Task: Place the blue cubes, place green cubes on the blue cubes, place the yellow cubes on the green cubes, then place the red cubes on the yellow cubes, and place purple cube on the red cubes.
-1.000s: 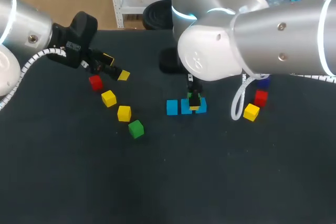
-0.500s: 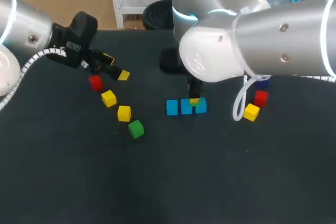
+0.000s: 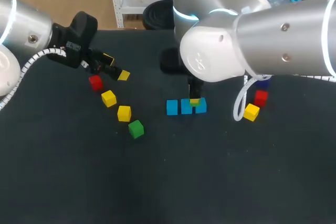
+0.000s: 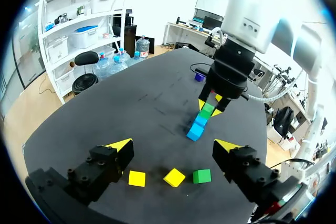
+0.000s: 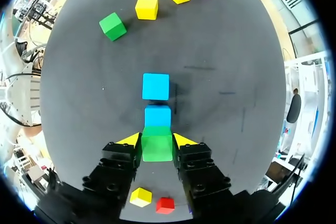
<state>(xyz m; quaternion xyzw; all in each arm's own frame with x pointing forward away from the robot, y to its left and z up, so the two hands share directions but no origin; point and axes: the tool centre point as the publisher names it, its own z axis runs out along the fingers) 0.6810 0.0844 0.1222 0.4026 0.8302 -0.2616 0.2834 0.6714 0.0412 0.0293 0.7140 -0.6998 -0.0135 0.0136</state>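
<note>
At the centre of the head view, our right gripper is clamped on a green cube, one yellow-tipped finger on each side. The cube sits atop the rightmost of three blue cubes lined up in a row on the dark table. At upper left, our left gripper hovers with its fingers spread wide apart. Just below it a red cube, two yellow cubes and a second green cube trail diagonally toward the centre. At right, well apart from these, another yellow cube, another red cube and a purple cube cluster together.
</note>
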